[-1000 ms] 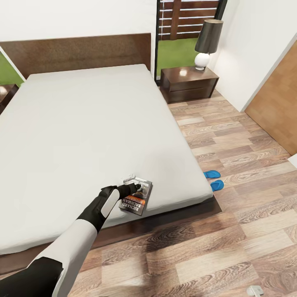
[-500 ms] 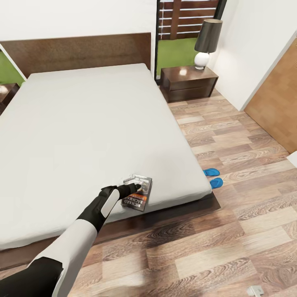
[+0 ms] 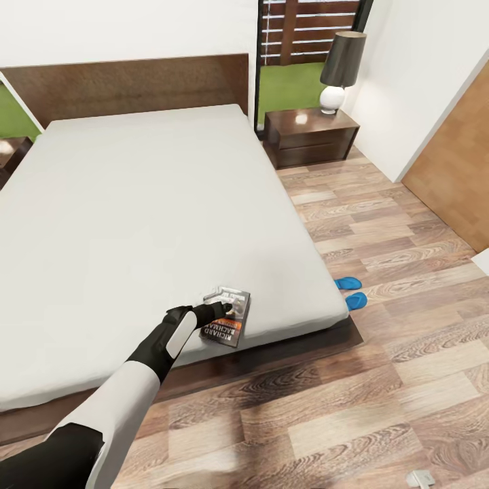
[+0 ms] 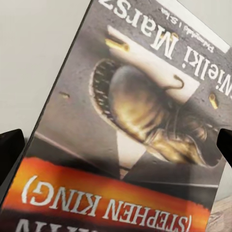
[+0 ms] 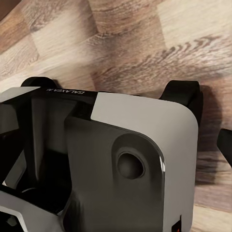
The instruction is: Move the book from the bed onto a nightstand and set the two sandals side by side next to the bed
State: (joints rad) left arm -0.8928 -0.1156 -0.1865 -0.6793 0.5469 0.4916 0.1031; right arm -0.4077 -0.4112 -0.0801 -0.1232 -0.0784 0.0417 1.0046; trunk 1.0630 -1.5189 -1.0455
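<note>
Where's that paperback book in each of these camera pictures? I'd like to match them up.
Head view: the book lies near the foot corner of the bed, at the left end effector.
Left wrist view: the book spans nearly the whole picture, close up, cover facing the camera.
Right wrist view: the book is not in it; robot body and wood floor.
Shared landmark: the book's orange band, seen in head and left wrist views.

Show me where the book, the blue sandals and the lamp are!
book [image 3: 226,327], head view, on its cover.
blue sandals [image 3: 356,299], head view, on the nearer sandal.
lamp [image 3: 343,58], head view, on its dark shade.
</note>
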